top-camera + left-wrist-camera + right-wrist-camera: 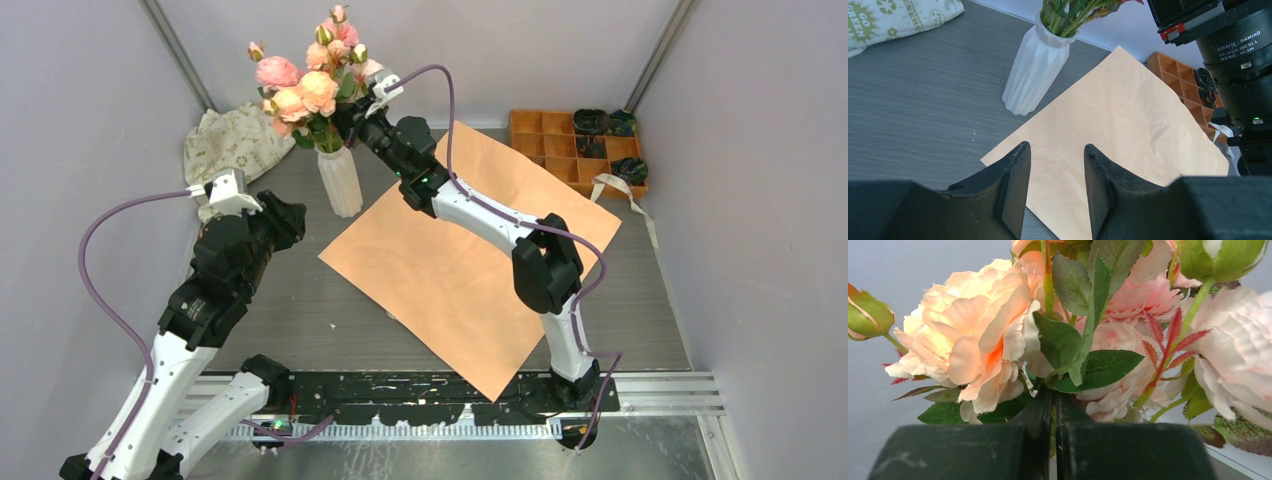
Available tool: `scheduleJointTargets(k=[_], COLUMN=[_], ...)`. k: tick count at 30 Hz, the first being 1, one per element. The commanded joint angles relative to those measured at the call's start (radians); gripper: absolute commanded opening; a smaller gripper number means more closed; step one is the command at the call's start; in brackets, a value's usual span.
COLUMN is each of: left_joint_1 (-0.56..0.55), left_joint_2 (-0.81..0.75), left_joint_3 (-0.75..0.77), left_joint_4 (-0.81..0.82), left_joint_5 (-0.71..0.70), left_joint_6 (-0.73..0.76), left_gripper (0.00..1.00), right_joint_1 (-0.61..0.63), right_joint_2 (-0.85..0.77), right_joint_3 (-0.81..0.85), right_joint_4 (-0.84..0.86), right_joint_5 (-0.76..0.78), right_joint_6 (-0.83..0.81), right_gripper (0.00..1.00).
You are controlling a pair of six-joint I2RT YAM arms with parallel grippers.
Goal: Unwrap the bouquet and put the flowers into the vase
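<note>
My left hand [1057, 165] is half open and empty. Bag [893, 20] ahead-left reads "GO GREEN"; motor [1238, 45] ahead-right reads "DAMIAO". My right hand [1053, 410] is closed, flowers [983, 335] just ahead.

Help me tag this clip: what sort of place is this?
Probably a lab robot cell: plain grey walls box in a small table, with the left arm and right arm bolted to a metal rail at its near edge.
</note>
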Motion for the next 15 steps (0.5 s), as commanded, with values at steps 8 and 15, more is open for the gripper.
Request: scheduleJointTargets(k=[8, 15], left_joint_1=[-0.003, -0.003], left_joint_2=[-0.006, -0.016], left_joint_3=[0.002, 0.000], left_joint_4=[0.043, 0.039], left_joint_5=[0.004, 0.003], left_joint_6=[-0.017, -0.019], left_gripper=[0.45, 0.45], right_joint_1=[0.006, 0.012], right_joint_2=[0.001, -0.014], right_joint_3=[0.007, -0.015], right_joint_4=[-0.016, -0.021], right_joint_5=[0.018, 0.030], right_joint_6=[0.038, 0.050], right_gripper=[0.02, 0.41])
